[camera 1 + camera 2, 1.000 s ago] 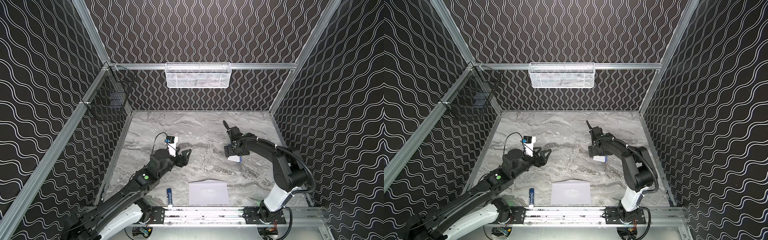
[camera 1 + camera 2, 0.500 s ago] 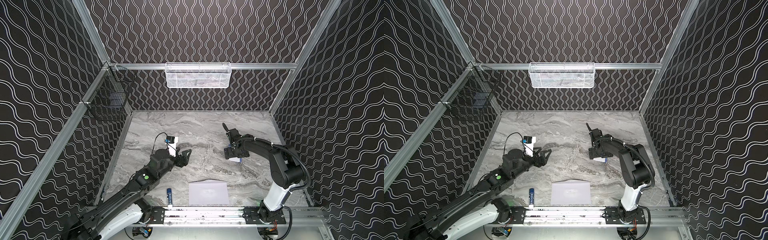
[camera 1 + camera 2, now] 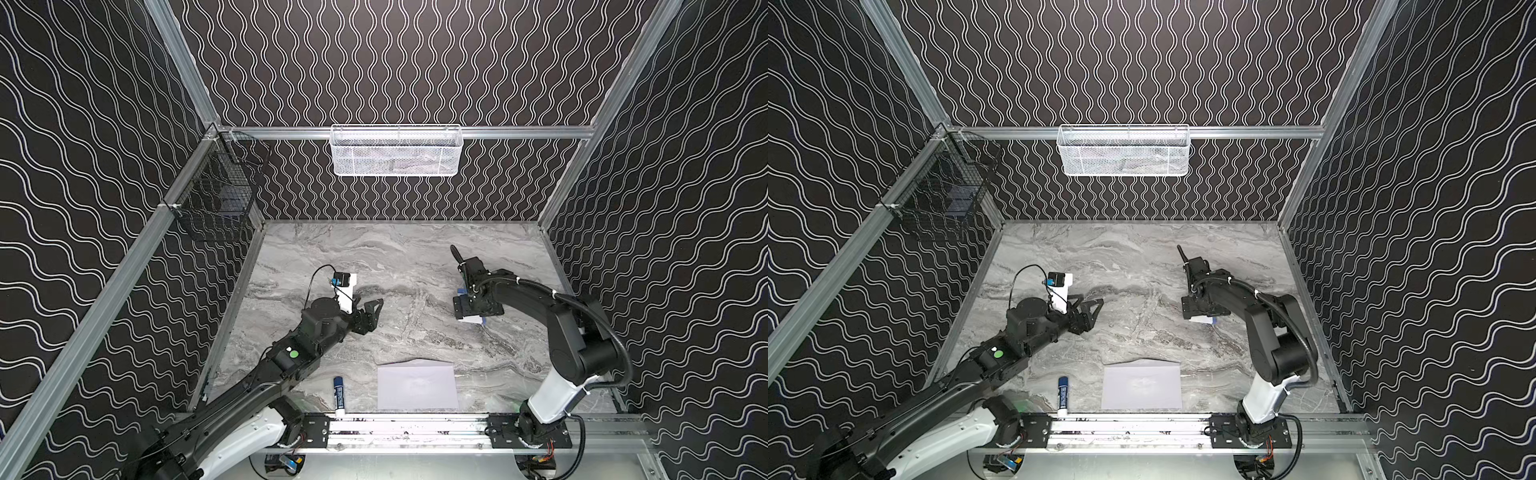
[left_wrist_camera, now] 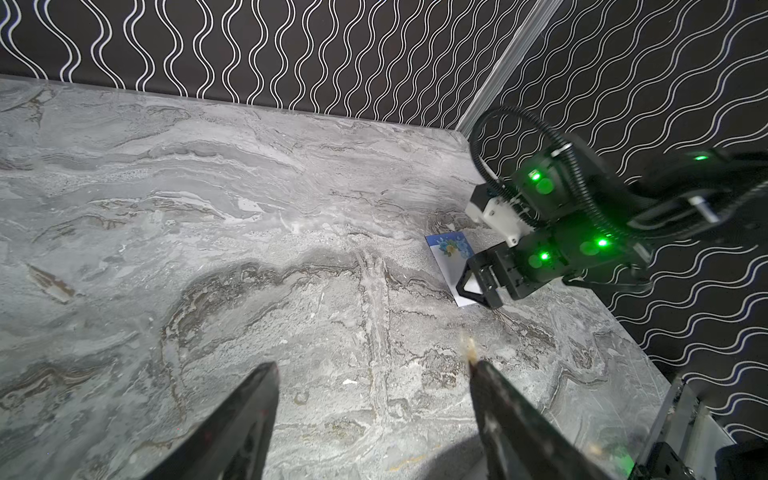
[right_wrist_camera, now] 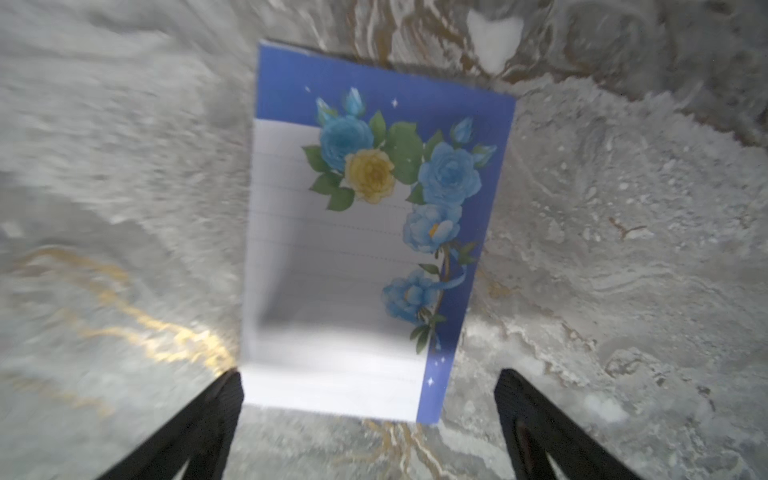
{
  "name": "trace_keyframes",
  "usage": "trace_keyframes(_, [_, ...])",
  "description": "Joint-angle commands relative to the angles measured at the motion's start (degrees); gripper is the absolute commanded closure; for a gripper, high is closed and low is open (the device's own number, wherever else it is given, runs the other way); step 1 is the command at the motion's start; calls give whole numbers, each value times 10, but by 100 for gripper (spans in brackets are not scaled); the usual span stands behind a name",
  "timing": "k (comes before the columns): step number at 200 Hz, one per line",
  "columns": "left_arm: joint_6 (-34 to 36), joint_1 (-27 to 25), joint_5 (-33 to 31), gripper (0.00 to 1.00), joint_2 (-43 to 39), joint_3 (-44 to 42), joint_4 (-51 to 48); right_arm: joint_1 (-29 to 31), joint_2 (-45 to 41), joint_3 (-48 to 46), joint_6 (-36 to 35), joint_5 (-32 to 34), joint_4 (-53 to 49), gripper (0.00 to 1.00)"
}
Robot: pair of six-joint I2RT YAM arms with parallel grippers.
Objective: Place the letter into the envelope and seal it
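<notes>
The letter point(image 5: 353, 249) is a folded white sheet with a blue border and blue and yellow flowers. It lies flat on the marble table at the right and also shows in the left wrist view point(image 4: 451, 257). My right gripper point(image 5: 369, 376) hangs open just over it, pointing down, with one end of the letter between its fingers. In both top views only an edge of the letter point(image 3: 469, 319) point(image 3: 1202, 319) peeks out under the right gripper point(image 3: 467, 309). The pale grey-lavender envelope point(image 3: 417, 386) point(image 3: 1142, 387) lies flat near the front edge. My left gripper point(image 3: 370, 316) point(image 4: 371, 368) stands open and empty over bare table at the left.
A blue glue stick point(image 3: 338, 394) lies left of the envelope by the front rail. A white mesh basket point(image 3: 395, 151) hangs on the back wall and a black wire basket point(image 3: 216, 203) on the left wall. Patterned walls close in the table point(image 3: 374, 257).
The right arm has shifted slightly while its gripper stays over the letter. The left arm has not moved.
</notes>
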Motion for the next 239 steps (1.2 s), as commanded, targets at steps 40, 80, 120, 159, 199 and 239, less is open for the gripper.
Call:
trace_keyframes(40, [-10,0,95,24,-9,-25,25,105,-215,-124,-90,-257,59,25])
trace_keyframes(80, [-27,0,125,24,-16,-51,46,208,-248,-136,-143,-323,83,25])
trace_keyframes(120, [-34,0,123,24,-27,-54,32,296,-191,-125,-254,-273,80,19])
trace_keyframes(159, [-31,0,103,24,-55,-50,-3,304,-120,-114,-284,-247,95,20])
trace_keyframes(199, [-30,0,83,23,-85,-55,-31,306,-98,-127,-278,-258,126,28])
trace_keyframes(239, [-30,0,76,23,-87,-57,-30,308,-69,-139,-287,-239,162,40])
